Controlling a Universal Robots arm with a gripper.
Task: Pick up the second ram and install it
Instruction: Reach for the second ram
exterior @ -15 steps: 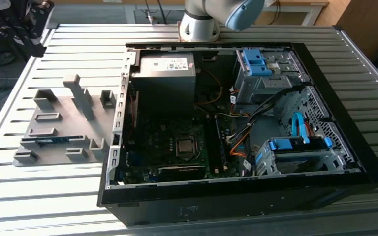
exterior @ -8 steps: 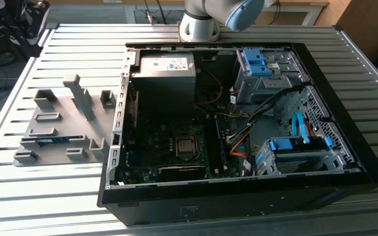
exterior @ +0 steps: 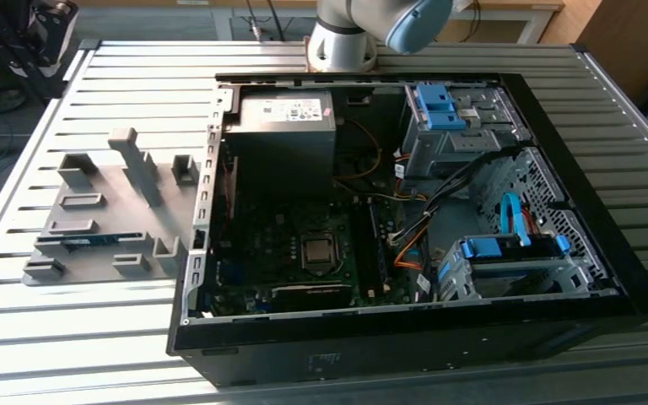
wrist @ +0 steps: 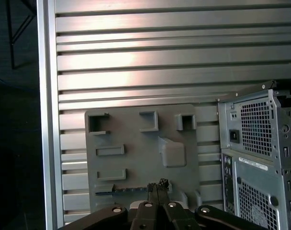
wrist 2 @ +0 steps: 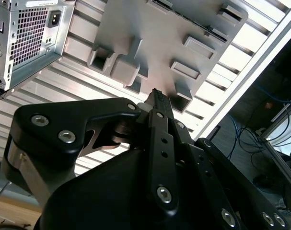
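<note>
Second ram [exterior: 88, 240]: seated in a slot of the grey tray [exterior: 132, 224], not yet lifted. The tray lies near the surface's [exterior: 132, 76] edge at the exterior view's left, just beside the open computer case [exterior: 414, 329]. Claw [wrist: 157, 184]: in both wrist views it hangs above the tray, fingertips clenched together on nothing, well apart from the ram.

The arm [exterior: 341, 46] runs off the exterior view's upper edge, just its base and one joint showing. The second ram [exterior: 88, 240] is a blue sliver sunk in the tray [exterior: 127, 218], too small for detail. In the first wrist view the gripper [wrist: 157, 184] covers part of the tray's long slot.
</note>
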